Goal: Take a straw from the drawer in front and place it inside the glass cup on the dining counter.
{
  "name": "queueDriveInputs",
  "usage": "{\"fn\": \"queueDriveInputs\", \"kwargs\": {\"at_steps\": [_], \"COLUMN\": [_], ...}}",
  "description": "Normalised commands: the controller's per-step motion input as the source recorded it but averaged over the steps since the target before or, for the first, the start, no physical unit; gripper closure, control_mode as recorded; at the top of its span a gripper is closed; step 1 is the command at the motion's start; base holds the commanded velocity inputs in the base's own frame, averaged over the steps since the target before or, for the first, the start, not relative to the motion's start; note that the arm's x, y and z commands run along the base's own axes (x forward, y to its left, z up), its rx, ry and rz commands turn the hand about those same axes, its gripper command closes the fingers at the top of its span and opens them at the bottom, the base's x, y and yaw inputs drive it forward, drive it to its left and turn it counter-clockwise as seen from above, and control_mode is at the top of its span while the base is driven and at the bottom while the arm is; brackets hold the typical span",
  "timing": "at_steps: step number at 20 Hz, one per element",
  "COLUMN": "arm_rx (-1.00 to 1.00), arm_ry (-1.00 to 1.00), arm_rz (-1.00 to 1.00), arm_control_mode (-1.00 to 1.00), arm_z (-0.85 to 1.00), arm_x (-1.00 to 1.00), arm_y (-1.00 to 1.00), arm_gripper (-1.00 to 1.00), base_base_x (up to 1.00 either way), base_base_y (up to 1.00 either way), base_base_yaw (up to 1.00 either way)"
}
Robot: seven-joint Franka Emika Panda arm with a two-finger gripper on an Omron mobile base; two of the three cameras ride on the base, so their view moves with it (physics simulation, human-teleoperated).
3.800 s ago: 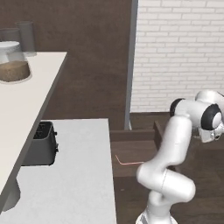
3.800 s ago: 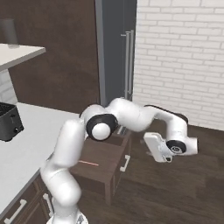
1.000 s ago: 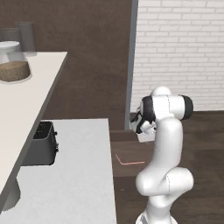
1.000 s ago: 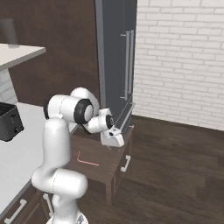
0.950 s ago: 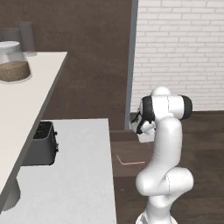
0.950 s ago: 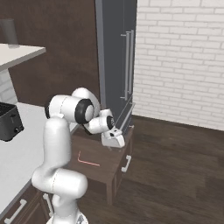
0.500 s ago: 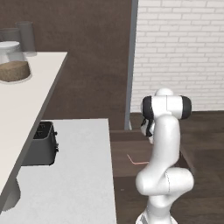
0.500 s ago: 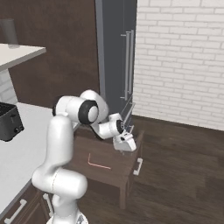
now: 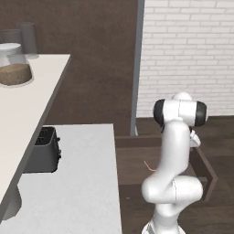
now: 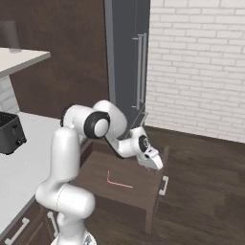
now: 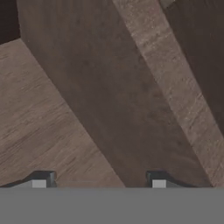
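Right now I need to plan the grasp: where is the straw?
The straw lies flat on the floor of the open drawer, seen in the right base view, just left of and below the tool near the drawer's front.

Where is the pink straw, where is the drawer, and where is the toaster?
straw [image 10: 118, 183], right base view, on its long part.
drawer [image 10: 154, 201], right base view, on its front panel.
toaster [image 9: 43, 151], left base view, on its dark side.
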Motion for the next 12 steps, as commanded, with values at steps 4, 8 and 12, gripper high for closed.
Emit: {"fn": "queueDriveInputs", "kwargs": {"at_steps": [4, 8, 12], "arm_rx": [0.18, 0.17, 0.19], "arm_ry": [-0.08, 0.01, 0.08], "arm_rz": [0.17, 0.25, 0.32], "arm_control_mode": [-1.0, -1.0, -1.0], "arm_z": [1.0, 0.91, 0.59], "arm_x": [-0.58, -0.26, 0.0], "arm_y": [0.52, 0.98, 1.0], "arm_gripper": [-1.0, -1.0, -1.0], "base_base_x": [0.0, 0.0, 0.0], "base_base_y": [0.0, 0.0, 0.0], "base_base_yaw": [0.0, 0.0, 0.0]}}
